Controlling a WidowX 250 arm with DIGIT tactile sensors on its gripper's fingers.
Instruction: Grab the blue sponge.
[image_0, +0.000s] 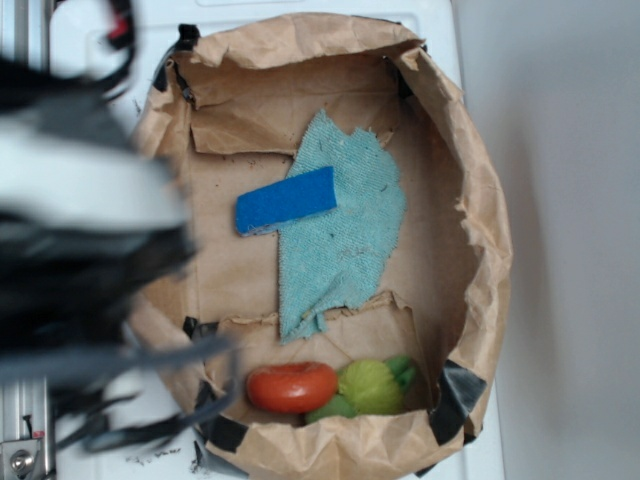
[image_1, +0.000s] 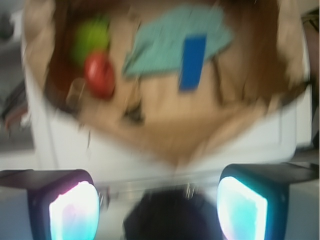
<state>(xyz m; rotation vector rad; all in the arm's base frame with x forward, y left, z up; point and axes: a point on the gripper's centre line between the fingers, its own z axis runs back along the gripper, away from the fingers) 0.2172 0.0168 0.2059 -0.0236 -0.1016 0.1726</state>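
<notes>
The blue sponge is a small royal-blue foam bar lying flat on the floor of a brown paper-lined box, its right end resting on a pale teal frayed cloth. The wrist view shows the sponge far ahead, blurred by motion. My gripper is open, its two glowing pads wide apart with nothing between them. It is well short of the box, over the white surface. In the exterior view the arm is a dark blur at the left, outside the box.
A red tomato-like toy and a green toy vegetable lie in the box's lower end. The crumpled paper walls rise around the floor. Black tape marks the box corners. White surface surrounds the box.
</notes>
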